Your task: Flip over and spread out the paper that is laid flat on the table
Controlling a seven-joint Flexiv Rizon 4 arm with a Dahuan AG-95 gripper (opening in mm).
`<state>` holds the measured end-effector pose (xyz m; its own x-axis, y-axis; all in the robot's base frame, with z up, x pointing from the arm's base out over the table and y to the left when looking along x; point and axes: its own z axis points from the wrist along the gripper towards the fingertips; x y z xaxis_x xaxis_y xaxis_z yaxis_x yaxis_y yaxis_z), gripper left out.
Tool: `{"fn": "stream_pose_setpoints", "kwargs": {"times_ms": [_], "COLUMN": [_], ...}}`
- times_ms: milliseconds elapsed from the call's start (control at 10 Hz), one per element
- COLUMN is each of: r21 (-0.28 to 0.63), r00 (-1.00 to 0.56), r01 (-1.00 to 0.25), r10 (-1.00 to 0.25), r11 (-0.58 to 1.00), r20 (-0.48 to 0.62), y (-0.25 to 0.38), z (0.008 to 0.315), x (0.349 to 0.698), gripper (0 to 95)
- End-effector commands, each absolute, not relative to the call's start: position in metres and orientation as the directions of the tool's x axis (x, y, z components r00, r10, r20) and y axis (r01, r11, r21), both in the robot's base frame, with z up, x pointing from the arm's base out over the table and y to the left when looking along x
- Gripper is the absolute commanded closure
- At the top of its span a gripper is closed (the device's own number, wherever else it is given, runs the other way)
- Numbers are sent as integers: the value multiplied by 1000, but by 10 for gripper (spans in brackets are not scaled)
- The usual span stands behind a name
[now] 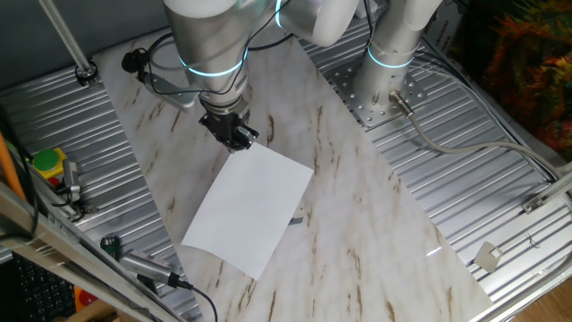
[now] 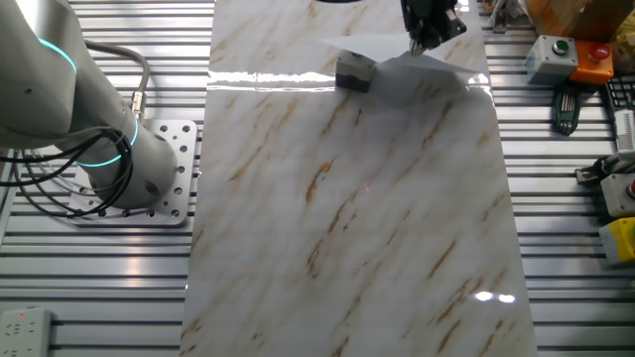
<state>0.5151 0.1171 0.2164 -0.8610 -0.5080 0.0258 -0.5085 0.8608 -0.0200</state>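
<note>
Matt paper (image 1: 248,207), glossy marble-look table (image 1: 357,224)

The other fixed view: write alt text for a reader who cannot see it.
A gripper at the far end of the marble-look table meets the near corner of a white paper, which looks lifted off the top there. A small grey block sits by the sheet, and the arm's base stands on ribbed metal panels at the left.

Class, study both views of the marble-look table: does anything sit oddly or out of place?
Yes. The plain white paper sheet does not lie flat: in the other fixed view it hangs from the gripper over a small grey block on the marble-look table. The gripper is at the sheet's corner; it grips the paper.
</note>
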Motion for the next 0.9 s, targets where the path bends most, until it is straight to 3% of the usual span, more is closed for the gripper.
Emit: {"fn": "stream_pose_setpoints", "kwargs": {"times_ms": [100,900], "r21": [-18,-9], "r00": [-859,-862], "r01": [-511,-507], "r10": [-511,-507], "r11": [859,862], "r20": [16,1], "y": [115,114], "z": [211,211], "x": [511,510], "gripper": [950,950]}}
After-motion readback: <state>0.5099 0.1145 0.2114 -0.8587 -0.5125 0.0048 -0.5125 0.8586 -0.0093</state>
